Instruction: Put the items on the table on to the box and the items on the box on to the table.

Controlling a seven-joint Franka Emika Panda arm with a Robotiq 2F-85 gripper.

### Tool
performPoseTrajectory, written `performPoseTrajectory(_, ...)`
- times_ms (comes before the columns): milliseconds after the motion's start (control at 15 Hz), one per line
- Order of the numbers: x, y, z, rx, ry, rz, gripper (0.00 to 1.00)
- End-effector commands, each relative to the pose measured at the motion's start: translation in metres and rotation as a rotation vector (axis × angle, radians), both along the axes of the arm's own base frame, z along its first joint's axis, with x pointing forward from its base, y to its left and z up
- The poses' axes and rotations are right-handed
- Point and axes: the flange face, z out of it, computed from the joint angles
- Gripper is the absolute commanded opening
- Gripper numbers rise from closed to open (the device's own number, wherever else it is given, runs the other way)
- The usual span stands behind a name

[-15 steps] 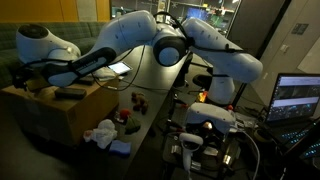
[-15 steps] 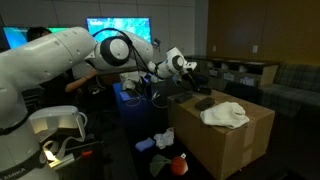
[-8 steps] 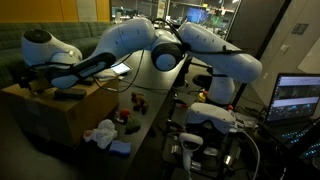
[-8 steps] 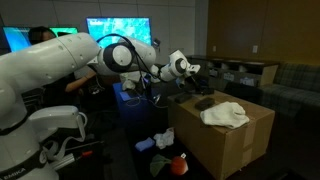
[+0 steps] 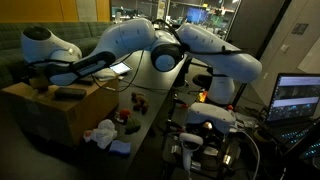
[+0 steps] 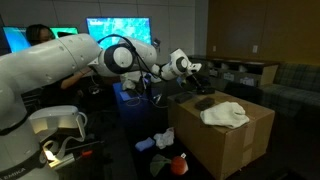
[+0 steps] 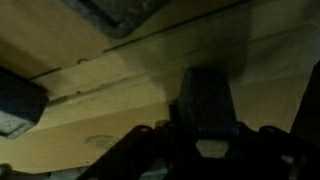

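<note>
1. Over the flat top of the large brown cardboard box [image 5: 40,118], the tool [image 7: 205,150] hangs low above a dark, flat rectangular object [image 7: 205,98] that lies on the cardboard. The wrist view is too dim to show whether the jaws are released or clenched on it, so I cannot tell.
2. A poor hold is the first risk. If the jaws catch only an edge of the dark object, it may slip or tip on the lift and drop back onto the box, or off its side.
3. Pressing down is another risk (the tool looks very near the cardboard). It could dig into the top and dent it, or shove the box.
4. A crumpled white cloth [image 6: 225,114] lies on the box near the dark object, and a careless sweep of the wrist could drag it off.
5. The long dark table [image 5: 150,112] beside the box carries a crumpled white rag [image 5: 100,133], a pale blue piece [image 5: 120,147] and small red things [image 5: 135,101]. The set-down spot needs to be well apart from these, or moved and unmoved items will get mixed.
</note>
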Motion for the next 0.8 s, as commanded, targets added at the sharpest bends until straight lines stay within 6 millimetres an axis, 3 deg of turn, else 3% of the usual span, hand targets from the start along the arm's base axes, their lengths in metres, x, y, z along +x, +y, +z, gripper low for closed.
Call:
performPoseTrajectory(0,0.001,0.004,0.019,-0.008,0.027,0.058,0.06)
performPoseTrajectory(267,-0.008,0.021,0.038,0.002,0.096,0.208,0.08)
performPoseTrajectory(733,-0.037,0.043,0.104,-0.055,0.180,0.490,0.08)
